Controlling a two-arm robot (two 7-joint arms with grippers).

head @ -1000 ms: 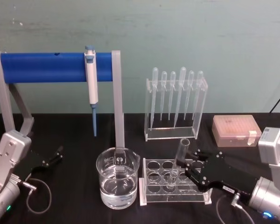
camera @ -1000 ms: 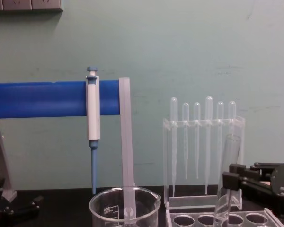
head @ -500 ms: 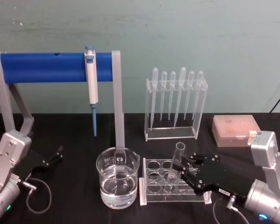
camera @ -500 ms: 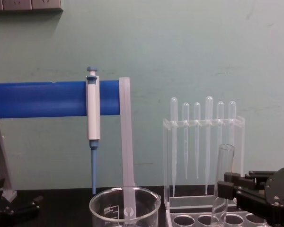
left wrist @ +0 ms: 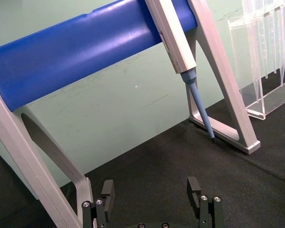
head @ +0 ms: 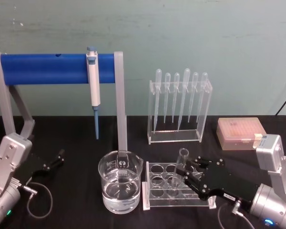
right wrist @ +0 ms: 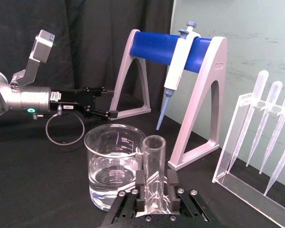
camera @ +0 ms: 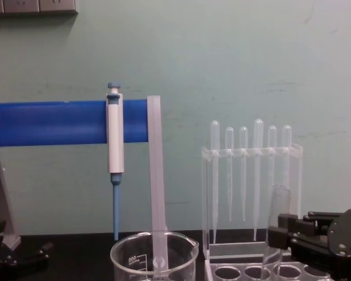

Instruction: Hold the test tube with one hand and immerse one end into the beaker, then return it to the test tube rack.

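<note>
The right gripper (head: 185, 175) is opening to let go of the test tube (head: 181, 164), its black fingers (right wrist: 138, 183) still on both sides of the glass below the open rim. The tube stands nearly upright, tilted slightly, with its lower end down in a hole of the clear rack (head: 156, 189) that sits right under the gripper. In the chest view the tube (camera: 276, 219) rises above the gripper (camera: 276, 238), with the rack's round holes (camera: 245, 273) directly beneath it.

Just beyond the rack, on the side away from the right arm, stands the beaker (head: 120, 187), part-filled with clear liquid and apart from the tube. In the right wrist view the beaker (right wrist: 116, 164) is close behind the tube (right wrist: 153, 166).

Behind the gripper a taller clear stand (head: 179, 109) holds six pipettes. Farther off, past the beaker, a blue-and-grey frame (head: 57, 69) carries a white-and-blue pipettor (head: 93, 88). A pinkish box (head: 241, 133) lies behind the right arm.

The left gripper (head: 56, 160) is parked well away, on the far side of the beaker, low over the black table (head: 76, 138), its fingers (left wrist: 107, 194) spread apart and holding nothing.
</note>
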